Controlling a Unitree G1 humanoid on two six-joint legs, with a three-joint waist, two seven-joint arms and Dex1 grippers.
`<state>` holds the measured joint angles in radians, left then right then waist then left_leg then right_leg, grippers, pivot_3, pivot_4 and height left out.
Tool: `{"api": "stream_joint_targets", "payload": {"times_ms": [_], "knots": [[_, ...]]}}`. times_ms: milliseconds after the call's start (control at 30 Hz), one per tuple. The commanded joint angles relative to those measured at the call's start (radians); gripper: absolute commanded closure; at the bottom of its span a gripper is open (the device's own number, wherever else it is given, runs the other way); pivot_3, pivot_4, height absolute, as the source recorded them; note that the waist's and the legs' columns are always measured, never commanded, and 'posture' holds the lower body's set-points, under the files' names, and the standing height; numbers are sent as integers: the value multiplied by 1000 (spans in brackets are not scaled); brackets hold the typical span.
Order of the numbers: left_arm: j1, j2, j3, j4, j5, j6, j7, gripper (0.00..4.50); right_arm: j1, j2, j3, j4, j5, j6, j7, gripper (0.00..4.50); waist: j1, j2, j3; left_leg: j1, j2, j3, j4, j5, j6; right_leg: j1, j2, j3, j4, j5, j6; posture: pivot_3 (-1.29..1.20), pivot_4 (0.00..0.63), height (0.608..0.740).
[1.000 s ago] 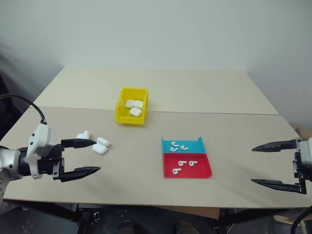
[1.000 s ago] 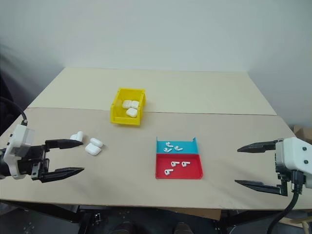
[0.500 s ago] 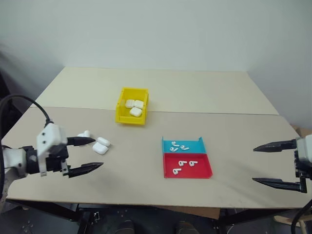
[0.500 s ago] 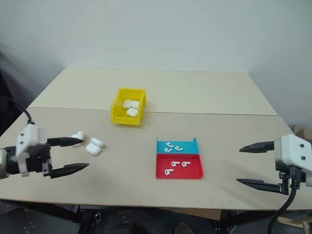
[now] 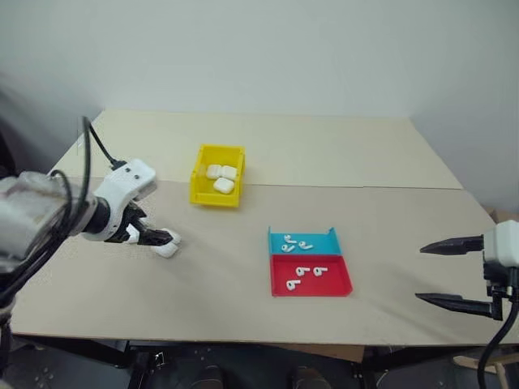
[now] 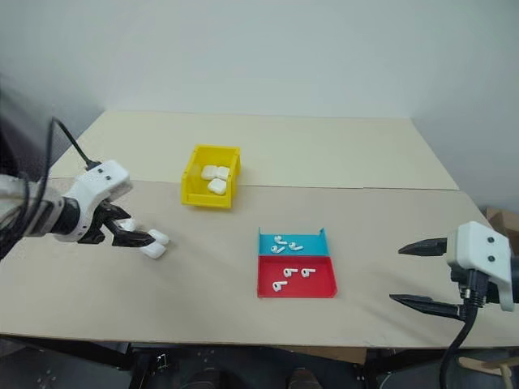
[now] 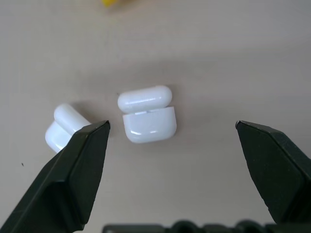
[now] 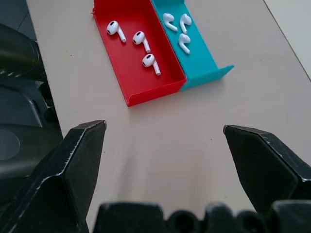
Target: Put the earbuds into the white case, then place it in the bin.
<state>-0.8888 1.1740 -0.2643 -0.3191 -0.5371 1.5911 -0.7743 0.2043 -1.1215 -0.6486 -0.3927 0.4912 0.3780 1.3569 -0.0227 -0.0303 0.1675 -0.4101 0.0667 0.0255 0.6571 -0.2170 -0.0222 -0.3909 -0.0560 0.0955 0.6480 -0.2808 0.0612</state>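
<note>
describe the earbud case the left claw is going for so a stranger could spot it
On the table, left of the yellow bin, white cases lie loose. It's the case between the open left claw's fingers, its lid ajar.

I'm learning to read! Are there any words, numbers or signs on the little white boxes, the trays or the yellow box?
None: no words, numbers or signs can be read anywhere.
The glossy white plastic cases, yellow plastic bin, red tray and blue tray are all plain.
</note>
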Motion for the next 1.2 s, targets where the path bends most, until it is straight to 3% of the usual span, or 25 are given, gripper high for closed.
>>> {"api": "stream_joint_targets", "payload": {"times_ms": [33,533,867,1200], "knots": [[-68,8,-108,87,37,23,17,0,-18,-4,1,-20,4,12,-26,30,1,0,0,0,0,0,0,0,0,0,0,0,0,0,0,0,150,740],[-222,-159,-359,534,151,-123,-93,0,4,15,27,-33,-11,29,-99,30,12,-1,0,-5,-1,-1,2,0,0,-2,0,-2,0,0,0,0,150,740],[-250,-196,-474,628,258,-249,-237,0,29,28,7,-63,-16,57,-126,30,9,-1,0,-5,-1,-2,2,0,0,-2,0,-1,0,0,0,0,150,740],[-254,-262,-495,715,350,-307,-308,0,35,27,23,-77,-36,67,-154,30,11,-1,0,-6,-1,-2,3,0,0,-2,-1,-2,0,0,0,0,150,740]]}}
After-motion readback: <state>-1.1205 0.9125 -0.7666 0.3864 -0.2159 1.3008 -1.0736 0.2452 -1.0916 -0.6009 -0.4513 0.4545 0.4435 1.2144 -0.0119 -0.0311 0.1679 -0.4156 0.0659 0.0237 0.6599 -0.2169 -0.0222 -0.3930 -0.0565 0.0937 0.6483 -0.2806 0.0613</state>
